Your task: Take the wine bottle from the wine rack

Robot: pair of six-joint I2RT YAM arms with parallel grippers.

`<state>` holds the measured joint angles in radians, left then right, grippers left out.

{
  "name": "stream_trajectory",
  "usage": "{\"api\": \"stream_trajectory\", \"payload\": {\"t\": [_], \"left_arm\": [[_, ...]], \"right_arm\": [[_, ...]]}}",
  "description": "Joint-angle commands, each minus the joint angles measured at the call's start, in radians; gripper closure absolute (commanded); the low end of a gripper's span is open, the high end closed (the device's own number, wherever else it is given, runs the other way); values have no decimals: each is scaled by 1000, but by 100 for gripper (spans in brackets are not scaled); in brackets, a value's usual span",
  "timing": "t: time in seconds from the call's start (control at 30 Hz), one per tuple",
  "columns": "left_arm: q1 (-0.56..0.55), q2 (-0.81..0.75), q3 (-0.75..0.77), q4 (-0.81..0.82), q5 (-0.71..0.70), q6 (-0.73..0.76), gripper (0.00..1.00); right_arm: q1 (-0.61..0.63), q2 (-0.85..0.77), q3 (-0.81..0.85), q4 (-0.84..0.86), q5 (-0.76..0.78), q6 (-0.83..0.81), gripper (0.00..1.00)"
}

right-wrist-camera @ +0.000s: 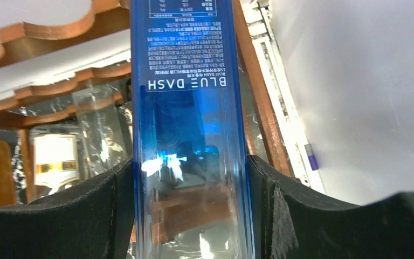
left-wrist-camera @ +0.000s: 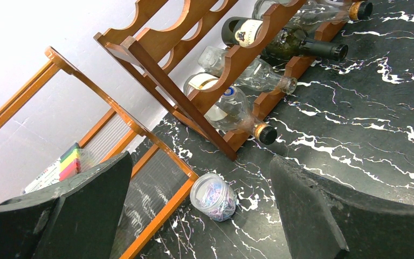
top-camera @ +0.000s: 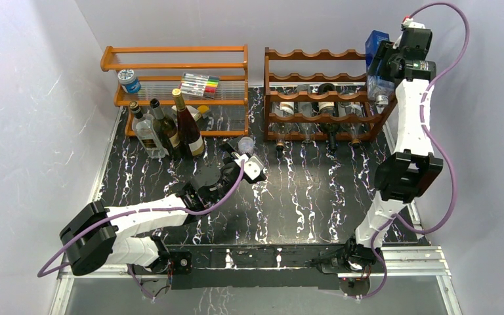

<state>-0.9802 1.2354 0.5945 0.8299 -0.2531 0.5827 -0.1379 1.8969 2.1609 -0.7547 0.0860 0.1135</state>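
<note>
Pinching one item: right claw (right-wrist-camera: 190, 181) (top-camera: 382, 71), both black pads pressed flat against the sides of the Blue Dash bottle (right-wrist-camera: 188, 108) (top-camera: 373, 47), a clear blue square-sided bottle with its printed label facing the wrist camera. Location of the bottle: at the 3 o'clock end of the wine rack (top-camera: 315, 54) (right-wrist-camera: 48, 24), level with the upper tiers; whether it touches a rail or cradle cannot be told. Wine rack: dark reddish-brown wood with scalloped rails, standing at 1 o'clock on the black marbled tabletop (top-camera: 302, 190), against the back wall. Stock in its lower rows: several glass bottles (top-camera: 315, 108) (left-wrist-camera: 280, 40) lying on their sides, necks toward 6 o'clock; some clear, at least one dark. Left claw (top-camera: 239, 152) (left-wrist-camera: 202, 164): fingers spread wide, holding nothing, high over the middle of the tabletop and pointing toward 1 o'clock. Small clear jar of coloured clips (left-wrist-camera: 214, 197) (top-camera: 246, 143): on the tabletop just beyond the left fingertips, untouched. Orange wooden shelf (top-camera: 174, 65) (left-wrist-camera: 113, 108): at 11 o'clock, beside the rack, carrying a pack of coloured markers (top-camera: 200, 84) and a blue-lidded tub (top-camera: 129, 81). Three upright bottles (top-camera: 167, 128): grouped at the shelf's 7 o'clock corner.
</note>
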Motion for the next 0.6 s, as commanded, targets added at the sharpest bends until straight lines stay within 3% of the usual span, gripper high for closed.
{"api": "stream_trajectory", "payload": {"t": [0.0,0.57], "left_arm": [[-2,-24,9,25,13,-11,2],[-2,-16,12,20,22,-15,2]], "right_arm": [[-26,-121,7,187,-100,120,100],[-202,-240,-244,491,-531,538,100]]}}
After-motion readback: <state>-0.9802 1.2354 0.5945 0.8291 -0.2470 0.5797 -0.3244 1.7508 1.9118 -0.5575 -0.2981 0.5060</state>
